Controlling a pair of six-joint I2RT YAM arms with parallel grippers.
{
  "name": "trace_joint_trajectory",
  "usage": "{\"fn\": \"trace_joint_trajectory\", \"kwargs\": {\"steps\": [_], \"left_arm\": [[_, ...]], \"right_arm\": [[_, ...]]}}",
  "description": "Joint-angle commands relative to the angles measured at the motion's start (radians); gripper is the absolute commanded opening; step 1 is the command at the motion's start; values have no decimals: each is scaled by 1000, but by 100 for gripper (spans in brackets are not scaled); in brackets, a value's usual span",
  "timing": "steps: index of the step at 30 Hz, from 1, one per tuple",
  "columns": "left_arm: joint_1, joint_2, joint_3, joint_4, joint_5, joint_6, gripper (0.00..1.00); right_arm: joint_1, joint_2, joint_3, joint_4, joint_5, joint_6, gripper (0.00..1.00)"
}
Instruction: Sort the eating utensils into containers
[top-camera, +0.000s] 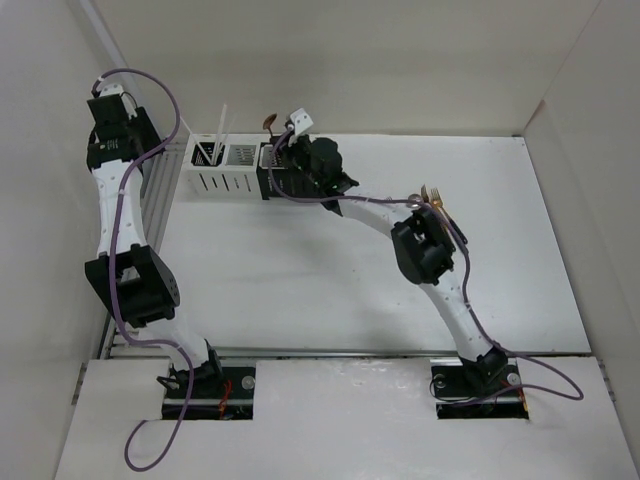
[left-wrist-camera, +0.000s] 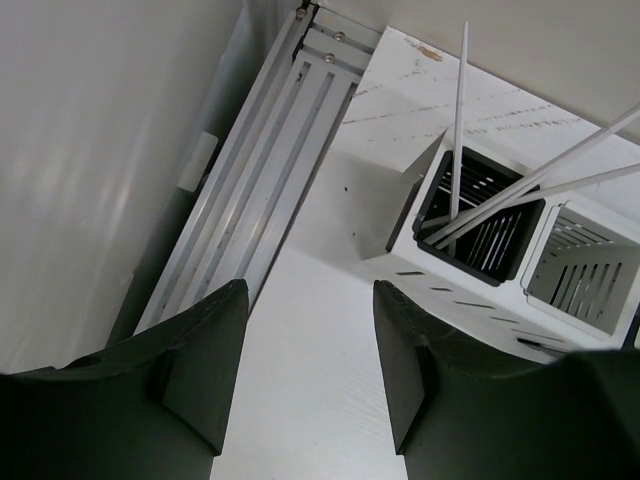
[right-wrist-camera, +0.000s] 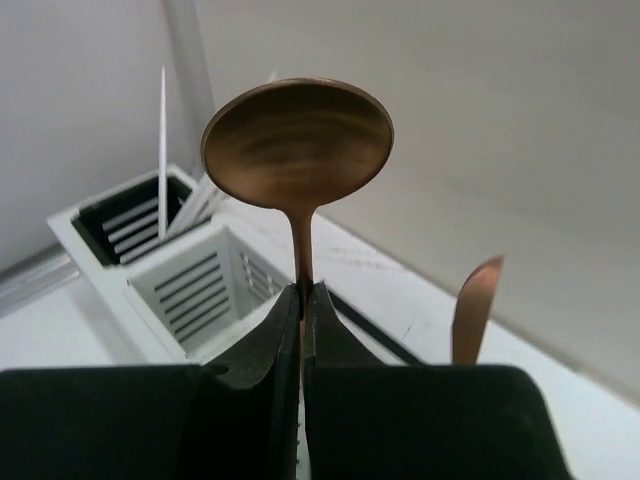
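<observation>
The right fingers (right-wrist-camera: 283, 335) pinch a copper spoon (right-wrist-camera: 297, 140) by its neck. The left fingers (left-wrist-camera: 205, 350) stand apart, empty, with white chopsticks (left-wrist-camera: 458, 120) ahead.

Right gripper (right-wrist-camera: 302, 300): jaws pinched on copper spoon (right-wrist-camera: 297, 142) at its neck, bowl up. Behind, left: white containers (right-wrist-camera: 190, 290), white chopsticks (right-wrist-camera: 162, 140) standing in the far one. Copper utensil tip (right-wrist-camera: 475, 310) at right.

Soft, even light is flooding the white table (top-camera: 300, 270), casting only faint shadows. The spoon (right-wrist-camera: 297, 145) bowl is catching a dull sheen, and the near fingers (right-wrist-camera: 270, 370) are blurring darkly.
</observation>
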Motion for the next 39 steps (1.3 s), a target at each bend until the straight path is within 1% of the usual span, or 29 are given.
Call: {"fn": "trace_joint_trajectory", "kwargs": {"steps": [1,4,6,7,8,9,12,13,14,16,18,19,20,21,22,23,25,26,27,28,29,30,32,33,34,36,39], "left_arm": [[1,-9,-5,28,14,0,50],[10,-9,-5,28,14,0,50],[10,-9,-5,28,14,0,50],[10,-9,-5,28,14,0,50],[10,-9,-5,28,14,0,50],[10,-9,-5,28,14,0,50],[10,-9,-5,28,14,0,50],[10,-9,-5,28,14,0,50],[10,-9,-5,28,14,0,50],[10,-9,-5,28,23,0,50],[10,-9,-5,28,23,0,50],[10,-9,-5,28,23,0,50],[10,-9,-5,28,23,0,50],[10,-9,-14,28,23,0,50],[10,-9,-14,28,23,0,50],[10,-9,-14,28,23,-9,50],[10,-9,-14,28,34,-9,50],[10,-9,-14,28,45,-9,50],[10,-9,-14,28,45,-9,50],[10,-9,-14,28,54,-9,50],[10,-9,-14,28,54,-18,50],[10,-9,-5,28,54,-18,50],[10,-9,-5,28,63,-18,50],[10,-9,-5,28,72,-18,50],[10,-9,-5,28,72,-18,50],[10,-9,-5,28,72,-27,50],[10,-9,-5,28,72,-27,50]], "right_arm": [[7,-28,75,189,7,33,0],[7,-28,7,180,7,43,0],[7,-59,-49,169,7,43,1],[7,-70,-68,169,-5,43,7],[7,-82,-95,160,-6,43,16],[7,-94,-105,160,-15,43,32],[16,-145,-114,105,-24,43,57],[16,-178,-125,87,-24,43,67],[16,-198,-125,70,-13,43,71],[16,-248,-166,8,30,43,75],[16,-349,-195,-45,68,33,79],[4,-387,-226,-121,68,33,81],[-13,-460,-238,-175,83,33,84],[-28,-493,-238,-240,83,33,86],[-68,-524,-264,-307,93,33,88],[-94,-553,-279,-448,93,33,89],[-157,-634,-321,-583,71,33,89],[-235,-656,-370,-718,71,42,85],[-278,-688,-394,-783,58,43,80],[-322,-697,-417,-847,44,43,73],[-413,-697,-451,-975,34,43,66],[-457,-697,-471,-1030,13,43,51],[-542,-664,-502,-1124,-37,0,36],[-609,-648,-538,-1182,-38,-16,29],[-636,-622,-559,-1200,-38,-37,20],[-688,-611,-623,-1210,-26,-52,20],[-697,-611,-671,-1199,14,-53,23]]}}
